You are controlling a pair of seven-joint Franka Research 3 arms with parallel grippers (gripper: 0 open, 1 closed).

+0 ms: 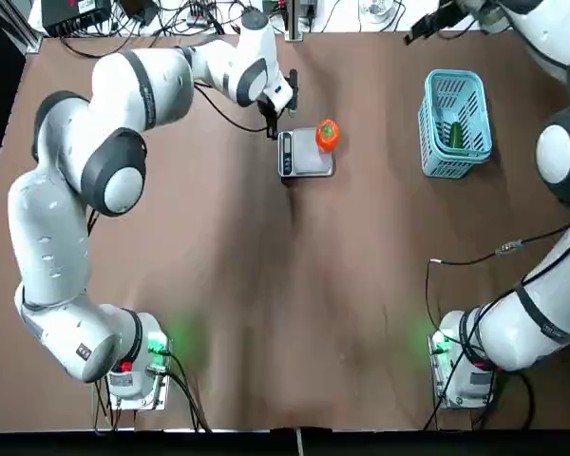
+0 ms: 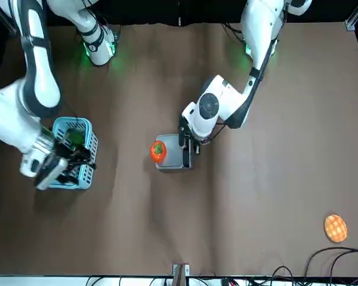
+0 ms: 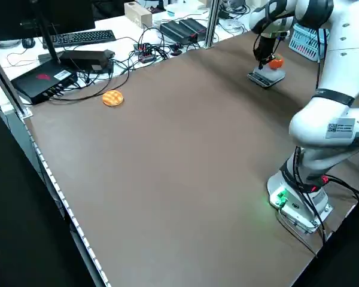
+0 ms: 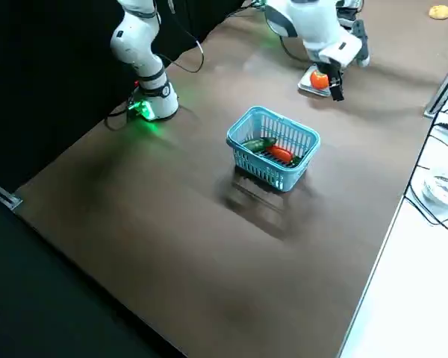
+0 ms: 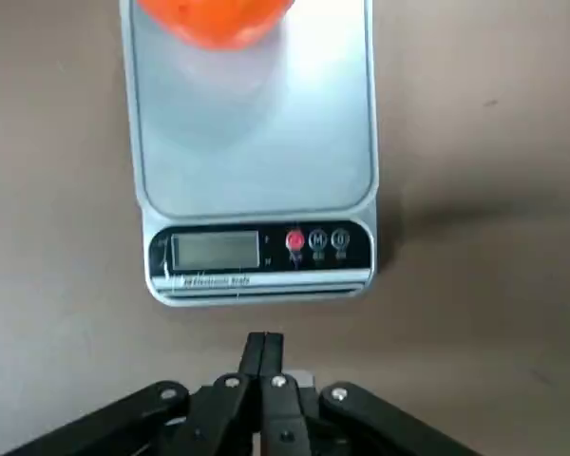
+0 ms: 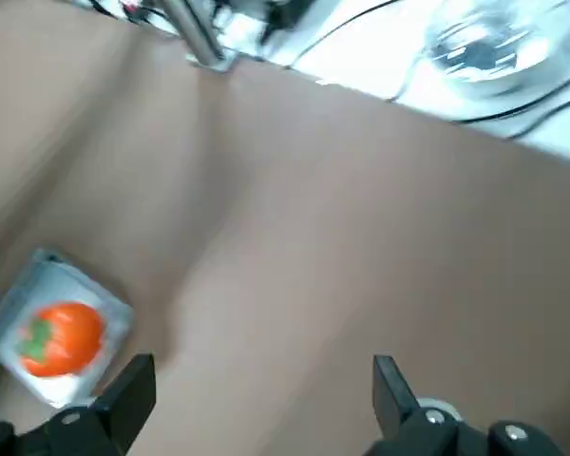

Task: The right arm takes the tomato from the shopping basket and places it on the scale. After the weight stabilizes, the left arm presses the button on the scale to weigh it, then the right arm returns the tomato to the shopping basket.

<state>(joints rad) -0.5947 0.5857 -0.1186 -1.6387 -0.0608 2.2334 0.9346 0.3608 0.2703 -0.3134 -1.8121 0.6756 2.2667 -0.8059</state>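
The tomato [image 1: 327, 134] rests on the far right corner of the silver scale [image 1: 306, 158], off its middle. In the left wrist view the scale's display strip [image 5: 218, 252] and its red button [image 5: 295, 240] face my left gripper [image 5: 264, 346], which is shut and hovers just short of that edge. From above, the left gripper [image 1: 274, 121] sits at the scale's left side. My right gripper [image 6: 261, 385] is open and holds nothing. It hangs beyond the light-blue shopping basket [image 1: 454, 123], near the table's far edge [image 1: 426, 26], with the tomato [image 6: 62, 337] far off in its view.
The basket [image 4: 272, 148] holds a green vegetable [image 4: 256, 144] and a red item [image 4: 281, 154]. A yellow-orange waffle-like disc [image 2: 335, 227] lies near the table's far left corner. Cables, a keyboard and boxes [image 3: 84, 57] crowd the bench past the table's far edge.
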